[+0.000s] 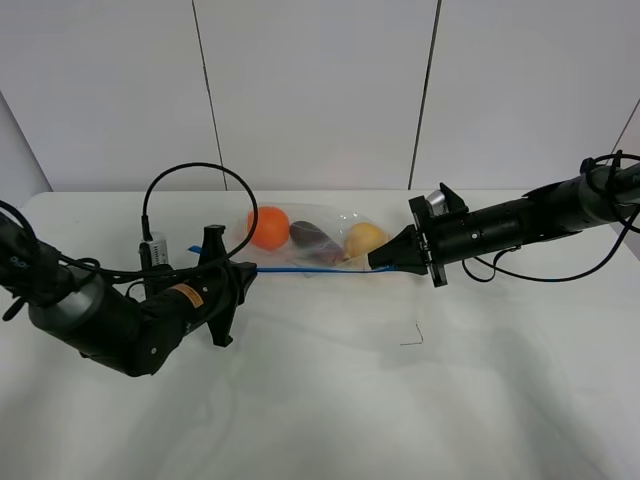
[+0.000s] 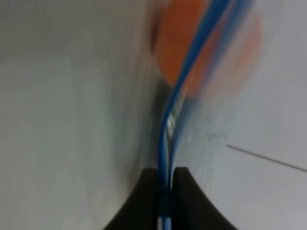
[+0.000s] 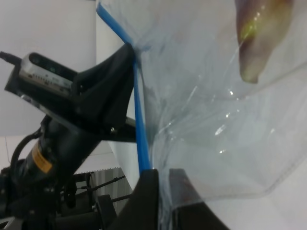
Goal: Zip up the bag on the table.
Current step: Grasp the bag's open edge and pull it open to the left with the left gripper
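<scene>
Zip-seal bag [image 1: 322,232] lies at the far middle of the white table [image 1: 420,410], stretched between the robot's two grippers. Through the clear, crinkled plastic an orange [image 1: 268,226] shows at the left end, a purple eggplant [image 1: 312,240] in the middle and a yellow pear [image 1: 364,238] at the right. The blue strip [image 1: 310,268] along the bag's mouth runs in a nearly straight line along the edge nearer the camera, from one gripper to the other.

The left gripper [image 1: 248,270] reaches in from the left and has its fingers pressed together on the strip, short of its left end. Its wrist view, though blurred, shows the two dark fingertips [image 2: 184,201] closed around the blue strip [image 2: 168,124], which rises from them as two blue lines lying close together, with the orange [image 2: 201,52] behind.

The right gripper [image 1: 378,262] reaches in from the right, just beside the pear, and pinches the right end of the mouth. In its wrist view the black fingers [image 3: 149,201] clamp the strip [image 3: 140,129] at the bag's corner, and the wrinkled plastic [image 3: 216,120] fans away from them. The left gripper [image 3: 108,91] appears partway along the strip, which runs on past it.

A black cable [image 1: 200,180] loops above the left arm. A small dark mark [image 1: 412,338] sits on the table nearer the camera, apart from the bag.
</scene>
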You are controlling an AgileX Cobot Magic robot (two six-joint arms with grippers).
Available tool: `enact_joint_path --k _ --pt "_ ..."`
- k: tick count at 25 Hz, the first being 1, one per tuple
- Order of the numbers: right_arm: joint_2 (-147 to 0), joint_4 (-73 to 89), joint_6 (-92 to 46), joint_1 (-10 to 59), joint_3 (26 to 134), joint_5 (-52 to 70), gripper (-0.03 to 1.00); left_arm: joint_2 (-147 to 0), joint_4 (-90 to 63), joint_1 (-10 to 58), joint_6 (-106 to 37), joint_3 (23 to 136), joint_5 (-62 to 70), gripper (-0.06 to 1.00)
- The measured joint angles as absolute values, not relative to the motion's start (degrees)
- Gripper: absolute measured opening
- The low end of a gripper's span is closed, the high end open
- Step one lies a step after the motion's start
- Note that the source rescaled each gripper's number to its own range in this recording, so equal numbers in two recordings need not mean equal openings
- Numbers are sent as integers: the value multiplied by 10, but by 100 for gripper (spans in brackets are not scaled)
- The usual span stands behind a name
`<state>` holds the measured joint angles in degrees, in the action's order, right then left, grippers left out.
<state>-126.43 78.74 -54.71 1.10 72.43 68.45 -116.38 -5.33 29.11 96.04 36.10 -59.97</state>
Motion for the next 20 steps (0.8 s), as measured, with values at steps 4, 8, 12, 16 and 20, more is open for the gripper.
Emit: enact_joint_path --k 4,8,12,16,20 --pt "-1264 787 -547 11 724 685 0 -1164 -11 254 960 359 -601 0" --pt "-1264 787 -547 11 724 685 0 -1164 24 214 960 359 -601 0" --pt "-1264 787 -547 11 724 685 0 -1164 67 166 960 359 -602 0" --pt "-1264 787 -547 11 724 685 0 -1164 111 123 960 359 -603 0" --pt "-1264 787 -547 11 724 685 0 -1164 148 87 960 359 -604 0"
